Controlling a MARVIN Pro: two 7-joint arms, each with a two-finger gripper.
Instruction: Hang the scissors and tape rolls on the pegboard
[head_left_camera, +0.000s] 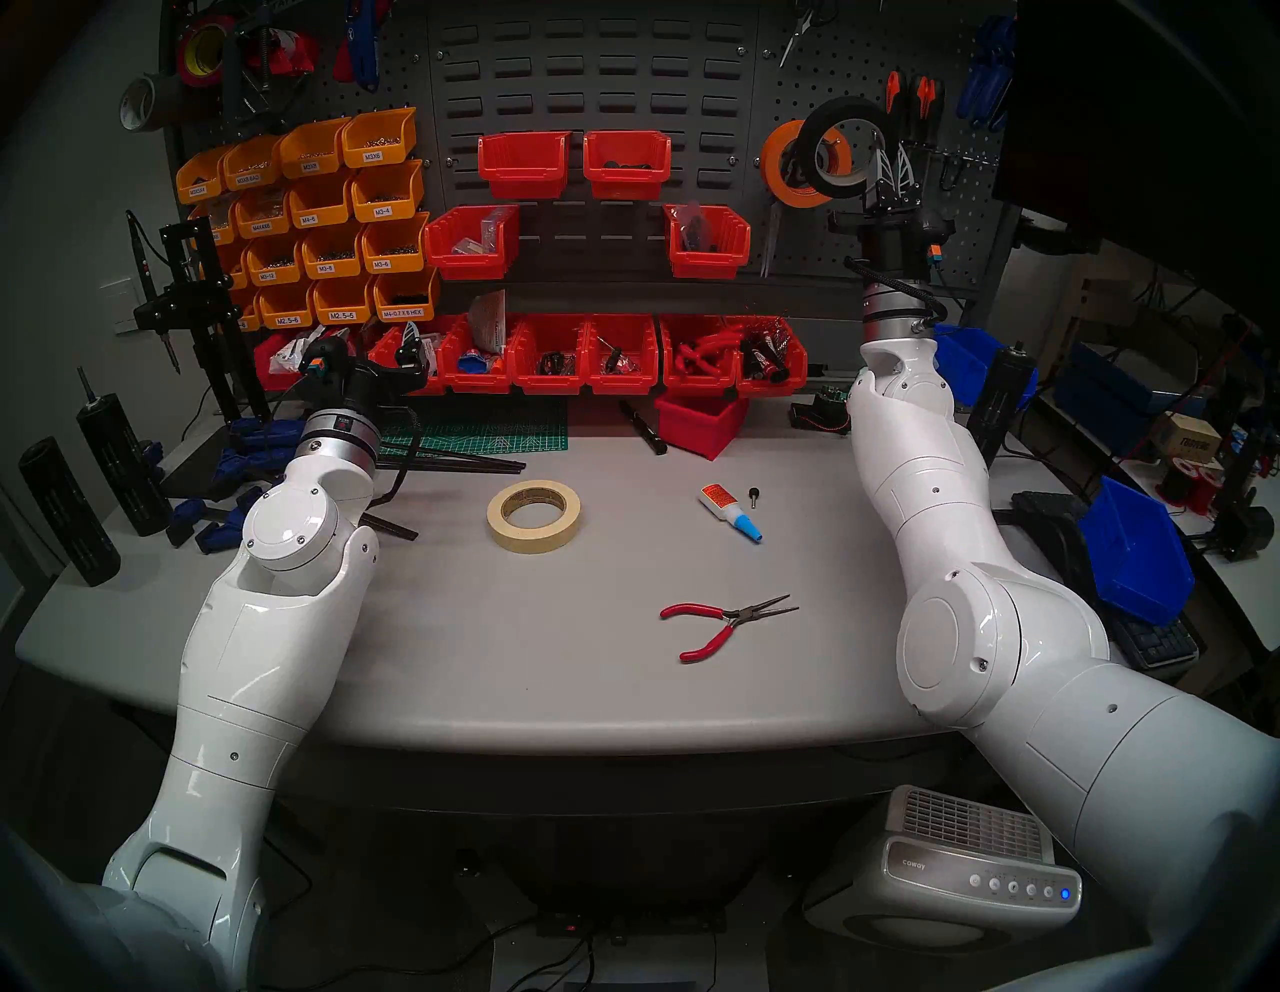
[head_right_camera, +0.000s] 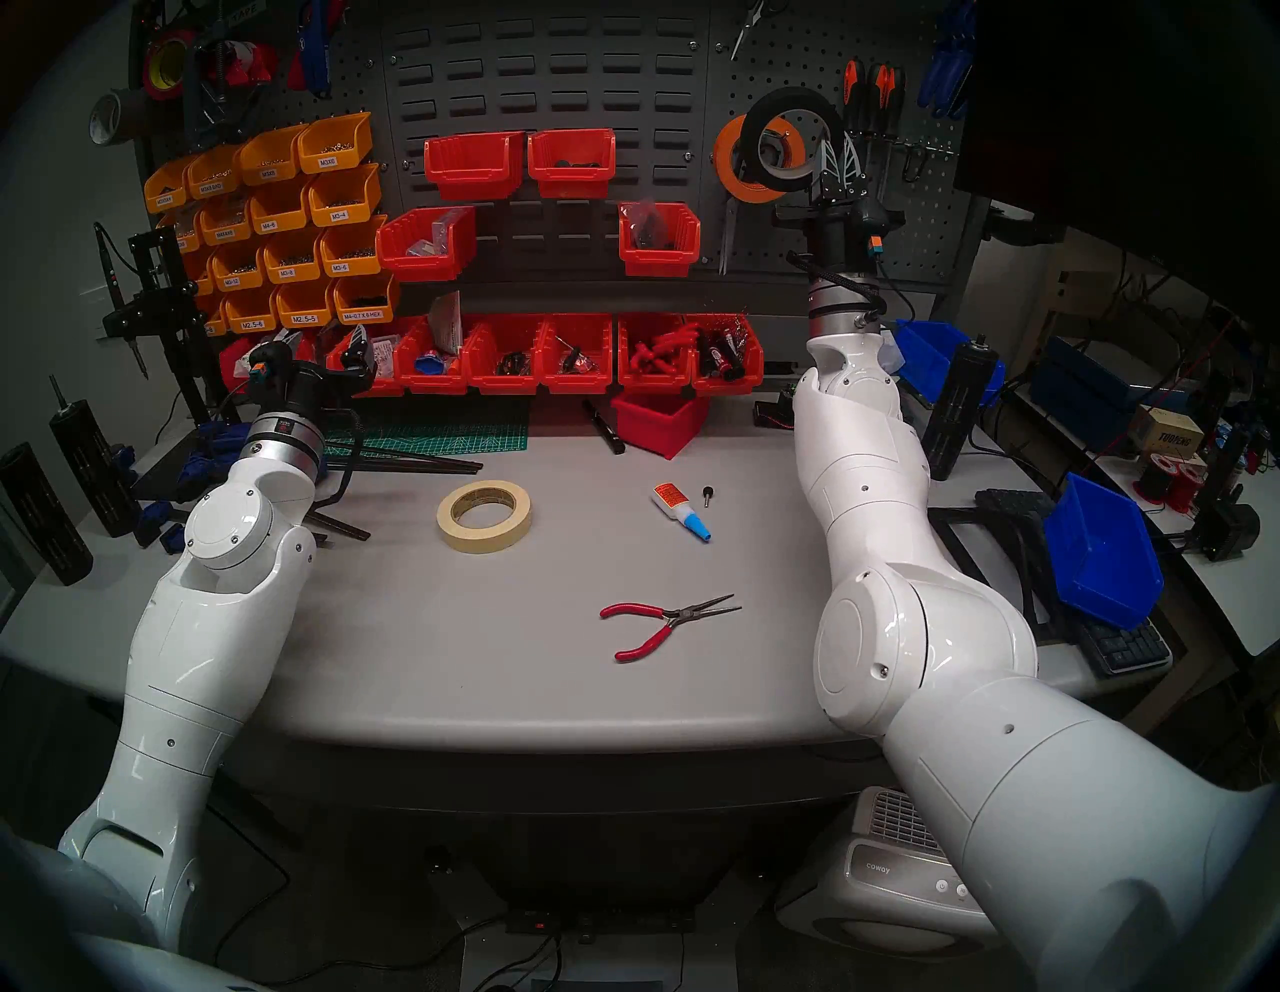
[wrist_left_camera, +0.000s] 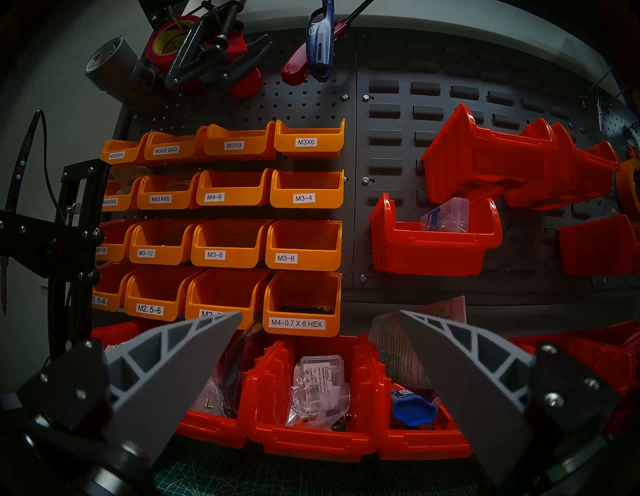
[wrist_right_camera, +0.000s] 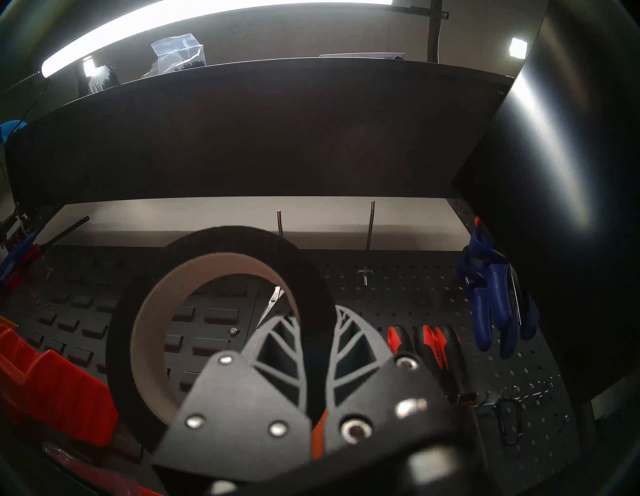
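Observation:
My right gripper (head_left_camera: 891, 158) (wrist_right_camera: 317, 313) is raised in front of the pegboard (head_left_camera: 970, 208) and is shut on the rim of the black tape roll with the white core (head_left_camera: 839, 107) (wrist_right_camera: 242, 239). That roll is upright, just right of the orange tape roll (head_left_camera: 776, 166) hanging on the board. Long silver scissor blades (head_left_camera: 770, 239) hang below the orange roll, and their handles are hidden. The cream masking tape roll (head_left_camera: 533, 544) lies flat at mid-table. My left gripper (wrist_left_camera: 320, 313) is open and empty at the back left, facing the bins.
Orange-and-black screwdrivers (head_left_camera: 907, 97) hang just right of the held roll, with bare hooks (wrist_right_camera: 526, 391) further right. Red-handled pliers (head_left_camera: 686, 611) and a glue bottle (head_left_camera: 727, 509) lie on the table. A red bin (head_left_camera: 699, 422) sits near the back and a blue bin (head_left_camera: 1136, 554) at the right edge.

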